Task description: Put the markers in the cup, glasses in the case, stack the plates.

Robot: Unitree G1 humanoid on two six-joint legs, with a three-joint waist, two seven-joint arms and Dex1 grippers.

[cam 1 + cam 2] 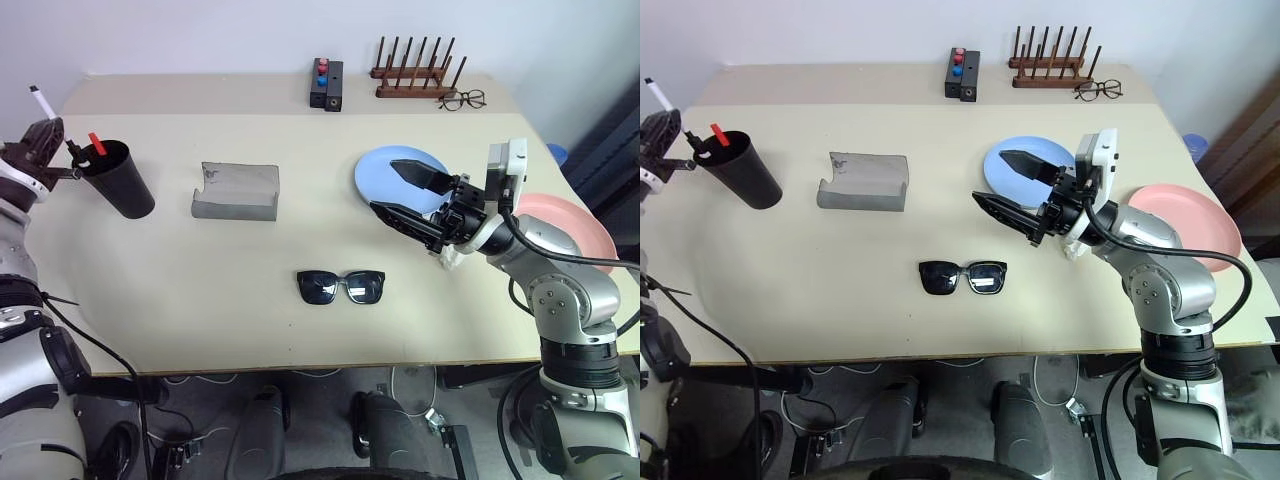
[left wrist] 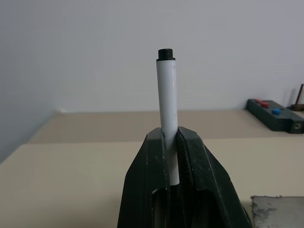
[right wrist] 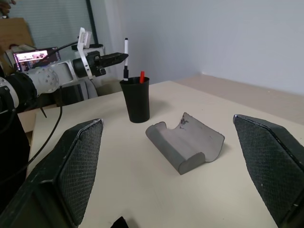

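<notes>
L tool (image 3: 124, 56) gripping slim white marker (image 2: 167, 118) upright over tall dark tapered cup (image 1: 122, 180); R tool (image 1: 400, 192) idling wide open. Marker step underway; next needs lowering, then release.

We find no text, label, brand, number or sign that can be read — not on the cup (image 1: 120, 180), the case (image 1: 236, 190), the glasses (image 1: 341, 287) or the plates (image 1: 375, 172). The small black box (image 1: 326, 84) at the back of the surface (image 1: 250, 300) bears red and blue buttons, unlettered as far as we can tell.
</notes>
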